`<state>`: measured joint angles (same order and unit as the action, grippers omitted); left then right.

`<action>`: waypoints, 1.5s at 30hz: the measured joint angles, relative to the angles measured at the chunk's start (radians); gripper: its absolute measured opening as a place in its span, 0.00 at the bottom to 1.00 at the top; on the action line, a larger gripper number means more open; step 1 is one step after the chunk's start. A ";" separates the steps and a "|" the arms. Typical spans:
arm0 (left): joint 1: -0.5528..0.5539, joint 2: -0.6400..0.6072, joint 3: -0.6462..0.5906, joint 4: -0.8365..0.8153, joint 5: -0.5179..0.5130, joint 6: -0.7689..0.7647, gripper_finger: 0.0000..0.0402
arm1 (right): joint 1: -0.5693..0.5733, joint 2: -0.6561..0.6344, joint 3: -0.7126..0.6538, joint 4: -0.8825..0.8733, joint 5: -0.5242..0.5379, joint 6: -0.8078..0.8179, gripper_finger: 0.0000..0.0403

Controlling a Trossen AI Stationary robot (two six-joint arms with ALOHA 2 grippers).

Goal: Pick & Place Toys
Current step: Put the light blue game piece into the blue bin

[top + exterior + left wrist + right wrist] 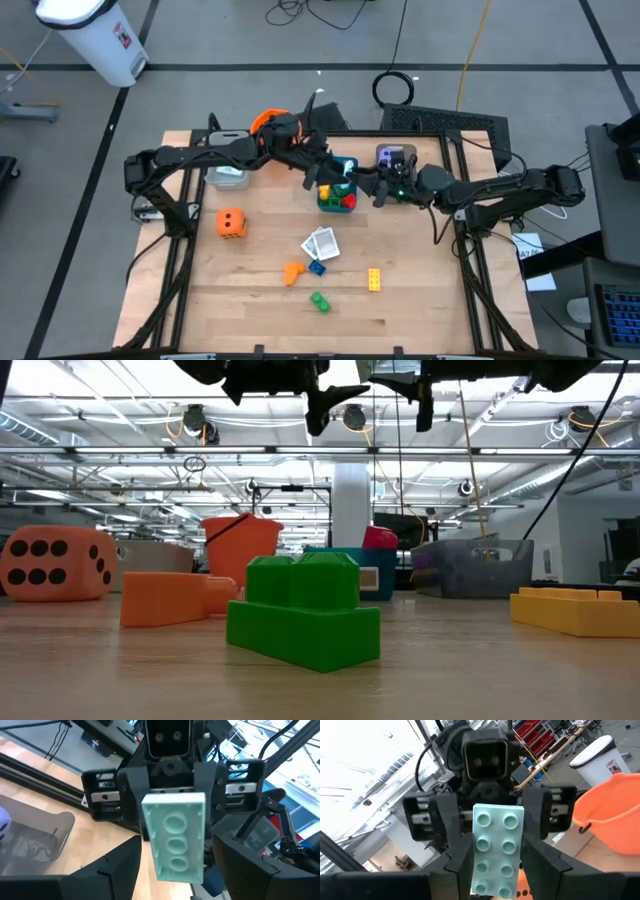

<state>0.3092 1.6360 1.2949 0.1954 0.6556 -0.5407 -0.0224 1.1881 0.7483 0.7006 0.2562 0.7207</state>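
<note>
Right, from above I see both arms meeting over the teal tray point(333, 190), w/ red and green bricks in it. Orange die point(231, 223), cards point(322, 243), yellow brick point(373, 279), green brick point(319, 301) lie loose on the table point(250, 320). Low view: orange bucket point(240, 540) behind. Wrist views: left gripper point(172, 870) is open and right gripper point(495, 870) clamps one pale teal brick point(175, 837), held in the air.

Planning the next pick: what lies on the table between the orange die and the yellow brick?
In the high view, between the orange die and the yellow brick lie the white cards, an orange brick and a blue brick.
</note>
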 joint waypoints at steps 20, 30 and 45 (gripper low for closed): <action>-0.017 0.001 0.000 -0.011 0.002 0.012 0.61 | 0.000 0.000 0.000 0.006 0.000 -0.001 0.33; -0.017 0.001 0.000 -0.014 0.003 0.027 0.37 | 0.000 0.000 0.000 0.009 -0.004 -0.010 0.34; 0.006 -0.009 0.000 -0.014 0.070 0.065 0.37 | -0.122 -0.093 0.000 0.068 -0.236 -0.043 0.59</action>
<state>0.3154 1.6274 1.2953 0.1810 0.7260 -0.4761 -0.1447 1.0952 0.7486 0.7686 0.0206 0.6777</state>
